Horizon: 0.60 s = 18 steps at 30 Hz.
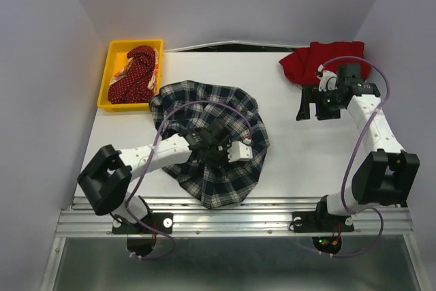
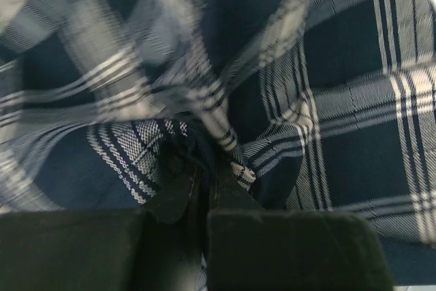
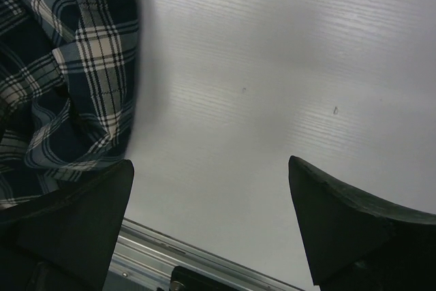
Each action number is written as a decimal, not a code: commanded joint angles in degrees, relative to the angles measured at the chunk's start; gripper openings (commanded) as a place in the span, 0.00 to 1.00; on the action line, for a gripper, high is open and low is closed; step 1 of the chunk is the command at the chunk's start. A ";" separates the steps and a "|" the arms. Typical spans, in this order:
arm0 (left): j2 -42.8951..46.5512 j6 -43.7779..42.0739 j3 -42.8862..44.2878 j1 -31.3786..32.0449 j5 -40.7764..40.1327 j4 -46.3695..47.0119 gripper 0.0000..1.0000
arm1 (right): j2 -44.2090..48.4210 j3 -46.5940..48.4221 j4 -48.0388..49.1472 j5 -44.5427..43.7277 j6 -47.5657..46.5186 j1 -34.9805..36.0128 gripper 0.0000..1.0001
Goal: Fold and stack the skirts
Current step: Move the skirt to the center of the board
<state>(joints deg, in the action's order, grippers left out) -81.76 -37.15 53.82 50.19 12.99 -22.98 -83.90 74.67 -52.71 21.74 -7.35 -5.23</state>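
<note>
The navy, green and white plaid skirt [image 1: 225, 110] lies spread and rumpled in the middle of the table. My left gripper [image 1: 216, 142] is moving just above the table and is shut on a fold of its cloth [image 2: 225, 138]. The plain red skirt [image 1: 320, 59] lies bunched at the far right. My right gripper [image 1: 312, 111] hangs open and empty over bare table just in front of the red skirt; its view shows the plaid skirt [image 3: 61, 66] to the left. The dark red dotted skirt [image 1: 136, 76] and a bit of the cream and orange-red skirt [image 1: 124, 66] lie in the yellow bin.
The yellow bin [image 1: 110, 56] stands at the far left corner of the table. The metal rail [image 1: 231, 219] runs along the near edge, also visible in the right wrist view [image 3: 170, 260]. White walls close in on both sides and at the back.
</note>
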 commanded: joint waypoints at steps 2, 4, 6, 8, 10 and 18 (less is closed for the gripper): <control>-4.45 4.88 5.13 6.13 1.33 2.75 0.00 | -0.82 4.68 -3.36 6.99 -1.70 -0.30 1.00; -5.25 5.59 7.69 7.10 2.91 4.60 0.00 | -1.44 6.00 -3.72 7.27 -1.61 -0.30 1.00; -7.53 5.59 12.78 7.46 3.79 6.02 0.00 | -2.49 7.23 -3.89 6.83 -1.35 -0.30 1.00; -9.99 6.03 16.73 7.46 3.79 6.81 0.00 | -3.20 8.73 -4.59 6.65 -1.26 -0.30 1.00; -14.03 7.43 22.80 7.37 2.57 8.39 0.00 | -3.64 11.10 -4.60 5.43 0.05 -0.30 1.00; -28.44 18.60 48.96 2.12 -5.63 10.09 0.26 | -4.52 15.24 -4.07 0.15 -0.11 -1.53 1.00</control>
<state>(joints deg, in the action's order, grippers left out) -107.59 -24.14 91.22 55.61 10.33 -13.50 -88.20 87.07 -56.82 24.23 -7.44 -5.67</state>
